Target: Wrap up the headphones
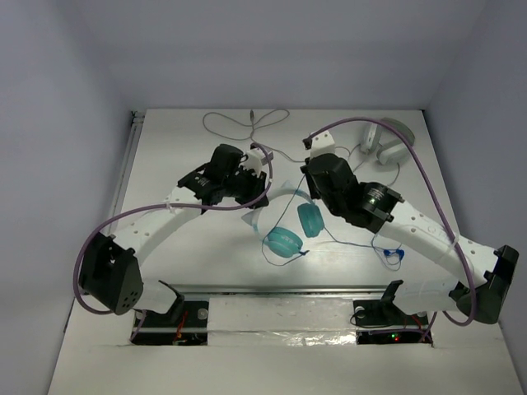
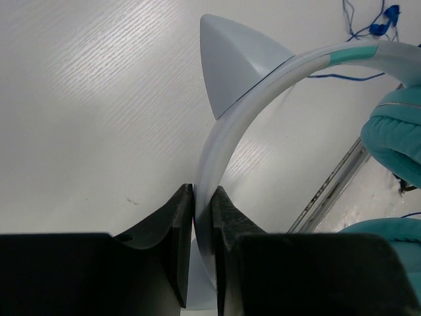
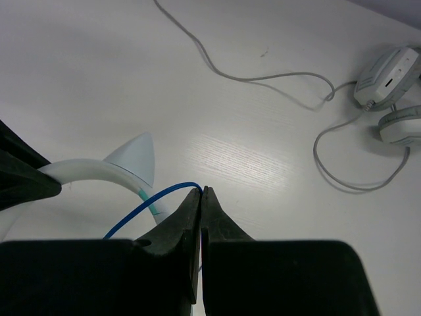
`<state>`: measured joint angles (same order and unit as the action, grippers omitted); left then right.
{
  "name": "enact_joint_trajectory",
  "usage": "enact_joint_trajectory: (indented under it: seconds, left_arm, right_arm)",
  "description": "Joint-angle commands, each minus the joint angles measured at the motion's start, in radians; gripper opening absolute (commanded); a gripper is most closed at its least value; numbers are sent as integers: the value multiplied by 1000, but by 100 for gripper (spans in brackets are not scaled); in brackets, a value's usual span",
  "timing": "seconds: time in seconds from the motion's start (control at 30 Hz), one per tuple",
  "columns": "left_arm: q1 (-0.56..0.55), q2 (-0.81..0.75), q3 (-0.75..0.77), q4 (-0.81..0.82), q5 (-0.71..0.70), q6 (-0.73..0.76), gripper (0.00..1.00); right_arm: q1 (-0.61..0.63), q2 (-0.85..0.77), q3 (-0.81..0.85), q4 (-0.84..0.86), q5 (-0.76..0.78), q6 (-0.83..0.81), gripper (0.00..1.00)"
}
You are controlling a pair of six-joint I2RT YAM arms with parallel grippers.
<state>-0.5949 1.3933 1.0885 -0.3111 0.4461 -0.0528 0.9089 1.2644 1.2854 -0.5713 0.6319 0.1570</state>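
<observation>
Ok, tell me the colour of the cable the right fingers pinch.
Blue; the cable shows best in the right wrist view.

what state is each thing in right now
left gripper, fingers shut on the headband of the headphones
right gripper, fingers shut on the blue cable
headphones, held by both arms, not yet wrapped
blue cable, mostly loose on the table
grey-white headphones, lying untouched, grey cable sprawled loose

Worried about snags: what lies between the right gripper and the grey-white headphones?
Right wrist view: between right gripper and grey-white headphones, only bare table and grey cable.
</observation>
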Motion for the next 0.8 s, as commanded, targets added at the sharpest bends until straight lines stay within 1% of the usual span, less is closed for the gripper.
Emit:
enact_joint_trajectory:
  seconds: [0.0,0.13,0.2,0.27,0.37,0.43,0.57,0.7,0.73,0.77]
  left_arm:
    - [6,-86,40,95,95,-47,0]
    - [24,-106,31,141,137,-64,0]
    - [46,-106,31,148,158,-68,0]
    - [46,-111,33,179,181,-87,0]
    - [55,-108,60,190,226,-94,0]
    - [55,-106,74,196,247,-99,0]
    - [66,-111,106,211,272,-119,0]
    - [86,-119,119,254,287,-174,0]
    - [96,-120,122,263,289,-183,0]
    - [96,-122,129,274,289,-189,0]
  right_arm:
    - [-8,-46,-21,59,2,36,0]
    - [-19,-104,-72,96,-41,65,0]
    - [-41,-141,-115,147,-110,84,0]
    - [-62,-204,-156,200,-191,96,0]
    - [-114,-252,-213,269,-282,122,0]
    - [-151,-263,-241,307,-314,139,0]
    - [-176,-284,-280,364,-391,164,1]
    - [-194,-303,-348,445,-429,197,7]
    - [-205,-309,-363,485,-440,211,13]
    - [-205,-313,-377,505,-458,219,16]
